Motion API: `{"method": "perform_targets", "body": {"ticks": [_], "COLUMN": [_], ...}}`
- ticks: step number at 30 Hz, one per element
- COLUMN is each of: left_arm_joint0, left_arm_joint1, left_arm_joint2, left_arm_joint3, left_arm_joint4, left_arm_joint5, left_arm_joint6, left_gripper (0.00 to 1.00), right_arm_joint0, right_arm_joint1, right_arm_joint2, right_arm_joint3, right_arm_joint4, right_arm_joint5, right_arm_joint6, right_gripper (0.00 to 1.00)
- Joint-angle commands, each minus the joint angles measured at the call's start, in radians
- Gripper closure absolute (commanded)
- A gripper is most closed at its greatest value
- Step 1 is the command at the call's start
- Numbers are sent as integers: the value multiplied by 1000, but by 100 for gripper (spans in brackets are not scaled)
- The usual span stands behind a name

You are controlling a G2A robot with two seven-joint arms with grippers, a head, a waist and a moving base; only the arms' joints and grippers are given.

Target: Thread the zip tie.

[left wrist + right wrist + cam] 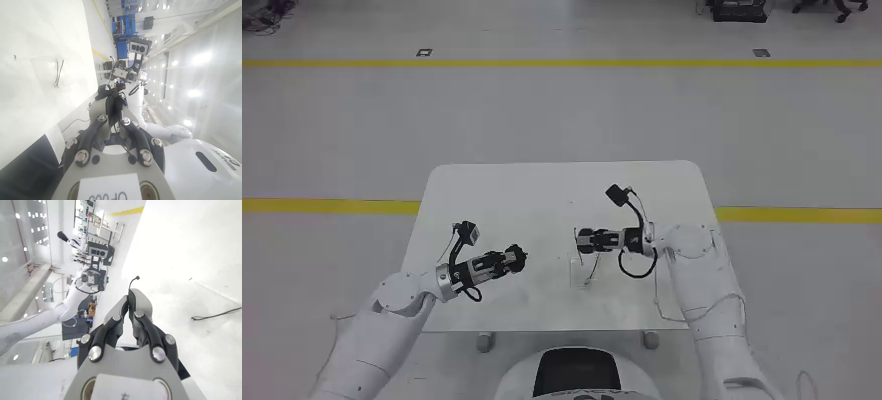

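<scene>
The right gripper (128,296) has its fingers (139,302) squeezed tight on a thin black zip tie (137,277). The tie's little head pokes out past the tips. The left gripper (111,96) has its fingers (98,107) closed too. From the top, a clear stand (584,270) sits just beside the right fingers. The left wrist view shows two black ties (59,73) in it.

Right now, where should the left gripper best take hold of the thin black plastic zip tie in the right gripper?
Probably the short curved stub of the thin black plastic zip tie, just below its square head, coming head-on toward the right gripper: that stub sticks out past the shut fingertips.
</scene>
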State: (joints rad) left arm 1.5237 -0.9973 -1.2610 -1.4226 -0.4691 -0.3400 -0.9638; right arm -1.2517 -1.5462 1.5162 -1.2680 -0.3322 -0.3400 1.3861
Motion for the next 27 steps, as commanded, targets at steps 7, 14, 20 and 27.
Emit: {"method": "perform_targets", "body": {"ticks": [7,14,20,27], "left_arm_joint0": [0,0,0,0], "left_arm_joint1": [0,0,0,0], "left_arm_joint2": [0,0,0,0], "left_arm_joint3": [0,0,0,0], "left_arm_joint4": [0,0,0,0], "left_arm_joint5": [0,0,0,0], "left_arm_joint6": [0,0,0,0], "left_gripper": [100,100,100,100], "right_arm_joint0": [40,79,109,132], "right_arm_joint1": [71,132,170,189], "right_arm_joint2": [-106,-224,-328,-388], "right_arm_joint3": [72,122,164,197], "right_arm_joint4": [258,442,581,614], "right_arm_joint5": [0,0,0,0], "right_arm_joint6": [4,4,4,4], "right_gripper": [100,100,100,100]}}
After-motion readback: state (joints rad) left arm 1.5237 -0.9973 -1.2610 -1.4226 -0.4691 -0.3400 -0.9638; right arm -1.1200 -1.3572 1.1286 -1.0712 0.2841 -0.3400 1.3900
